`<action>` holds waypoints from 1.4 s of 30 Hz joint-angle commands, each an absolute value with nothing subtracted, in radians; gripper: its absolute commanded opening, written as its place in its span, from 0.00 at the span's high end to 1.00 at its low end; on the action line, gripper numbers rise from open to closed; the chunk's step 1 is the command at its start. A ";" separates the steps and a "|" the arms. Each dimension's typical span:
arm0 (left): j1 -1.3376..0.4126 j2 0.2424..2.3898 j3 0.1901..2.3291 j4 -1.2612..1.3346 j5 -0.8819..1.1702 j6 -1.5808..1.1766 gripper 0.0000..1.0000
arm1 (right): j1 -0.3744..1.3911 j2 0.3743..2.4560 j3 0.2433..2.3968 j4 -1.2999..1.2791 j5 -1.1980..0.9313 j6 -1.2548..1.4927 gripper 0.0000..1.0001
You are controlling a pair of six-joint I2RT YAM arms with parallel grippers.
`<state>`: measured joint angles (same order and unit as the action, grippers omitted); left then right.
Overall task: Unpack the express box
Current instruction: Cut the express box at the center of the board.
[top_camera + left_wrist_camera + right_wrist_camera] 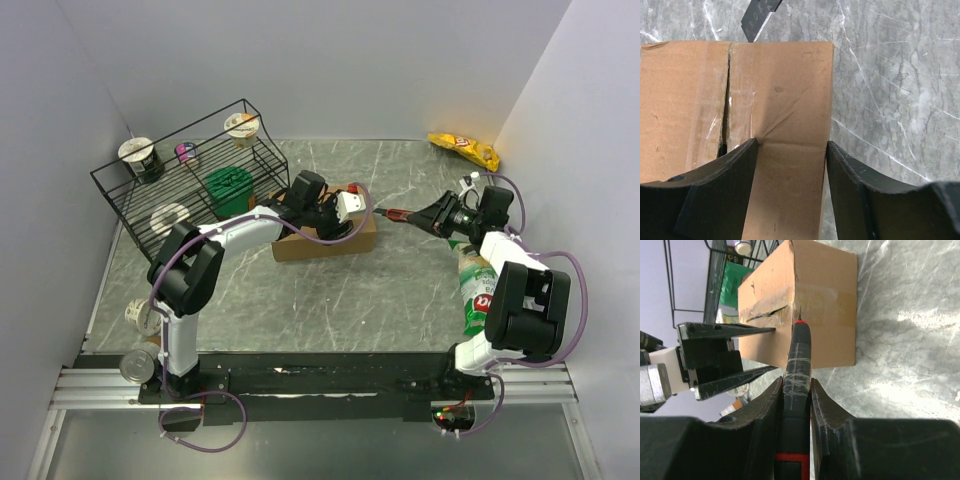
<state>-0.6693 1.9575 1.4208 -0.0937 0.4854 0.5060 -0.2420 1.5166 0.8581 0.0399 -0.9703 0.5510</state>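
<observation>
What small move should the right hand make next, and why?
Probably the right hand should push the knife along the seam: its blade tip sits at the box end, tape bridges the seam, and the open left hand is over the box top.

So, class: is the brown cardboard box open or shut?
Shut: the brown cardboard box has its flaps flat, clear tape across the partly split seam.

The left arm (245, 228) and right arm (496, 247) wear white shells over black joints, a purple cable (580, 295) looping behind each claw. The left gripper (792, 145) and right gripper (796, 382) have matte-black wedge fingers (730, 175), with a white block (350, 206) behind the left claw.
</observation>
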 commanded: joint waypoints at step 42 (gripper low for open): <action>-0.218 1.587 1.117 -0.433 0.443 0.554 0.99 | -0.043 1.337 1.051 -0.710 -0.727 -0.195 1.00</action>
